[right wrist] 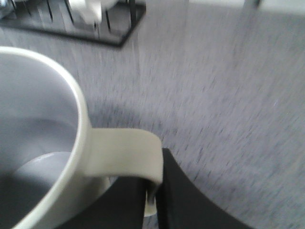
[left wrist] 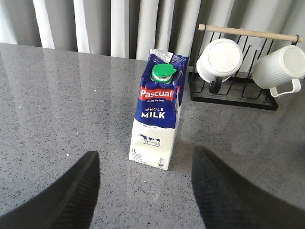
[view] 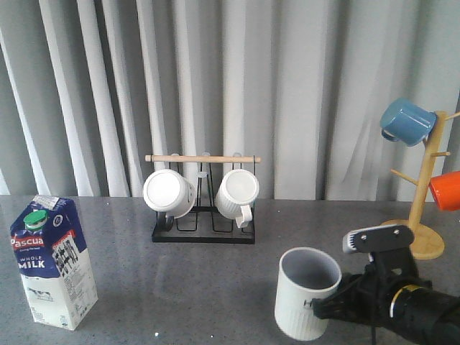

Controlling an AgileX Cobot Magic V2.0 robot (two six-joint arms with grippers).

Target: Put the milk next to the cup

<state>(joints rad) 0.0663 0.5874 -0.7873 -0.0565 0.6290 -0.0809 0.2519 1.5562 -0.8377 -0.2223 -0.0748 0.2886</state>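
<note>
Your table is grey speckled stone with pale curtains hanging behind it. The milk stands upright at the front left of the table, a tall carton, dark blue on top and white below, with a green round cap, a red "Pascual" label and white "WHOLE MILK" lettering; it sits well apart from the cup. You've got the left gripper hovering in front of the carton, fingers spread wide either side of it and touching nothing. The cup is held up off the table, a little tilted, at the front right, pale and ribbed, grey inside, open mouth up. Your right arm reaches in low from the right, and the right gripper is at the cup's handle; the wrist view is blurred, but the fingers are clamping the handle. Behind, a black rack holds two white mugs, and a wooden mug tree at the far right carries a blue mug and an orange mug.
</note>
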